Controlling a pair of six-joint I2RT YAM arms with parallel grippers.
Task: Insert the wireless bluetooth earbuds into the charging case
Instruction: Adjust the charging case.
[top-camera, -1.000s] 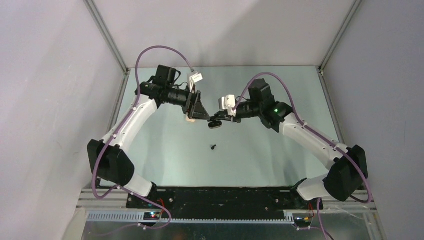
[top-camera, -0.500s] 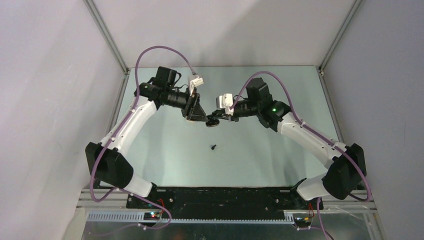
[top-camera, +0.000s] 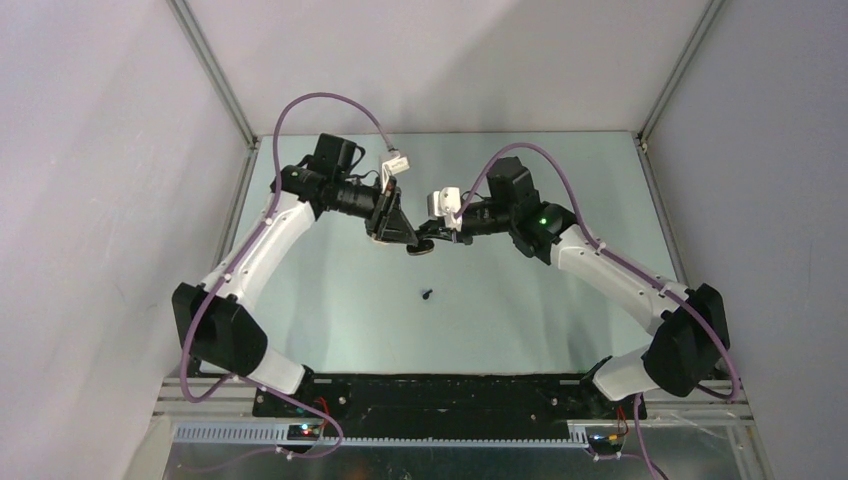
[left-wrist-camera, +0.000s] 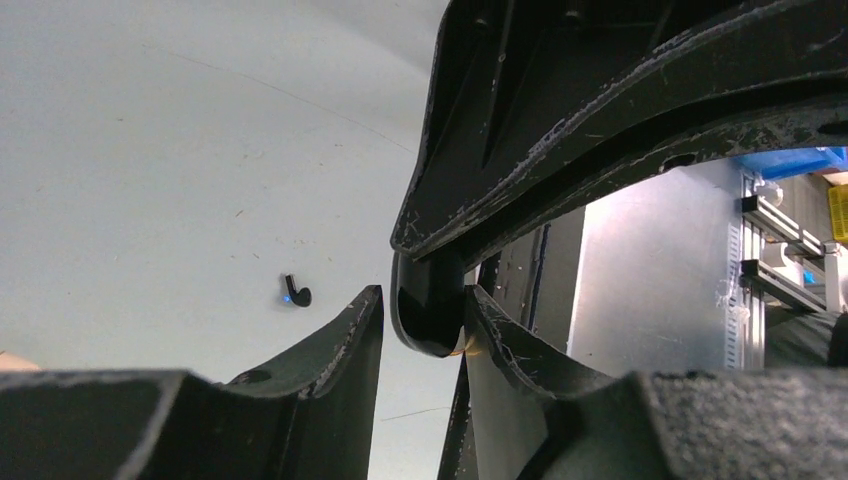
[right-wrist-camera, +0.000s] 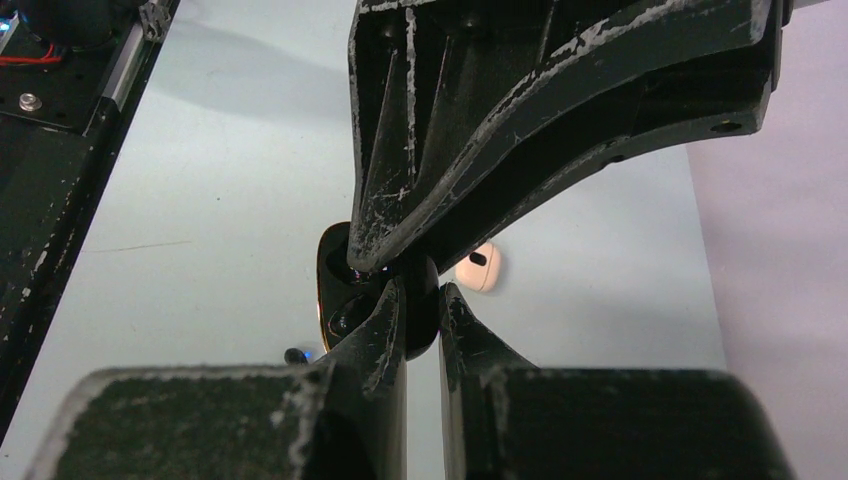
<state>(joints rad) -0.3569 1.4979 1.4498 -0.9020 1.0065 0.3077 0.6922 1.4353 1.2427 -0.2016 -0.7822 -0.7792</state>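
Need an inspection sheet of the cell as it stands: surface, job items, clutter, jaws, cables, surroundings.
Surface: pale table, a few faint marks.
Job's things: black case at the middle, between both grippers; one black earbud loose on the table, nearer the bases; cream case lying on the table beyond the jaws.
Clutter: nothing seen.
Grippers: right gripper jaws shut on the black case; left gripper jaws flank it closely, contact unclear.
Cables: purple cables loop over each arm, clear of the jaws.
Surroundings: grey walls, metal frame posts.
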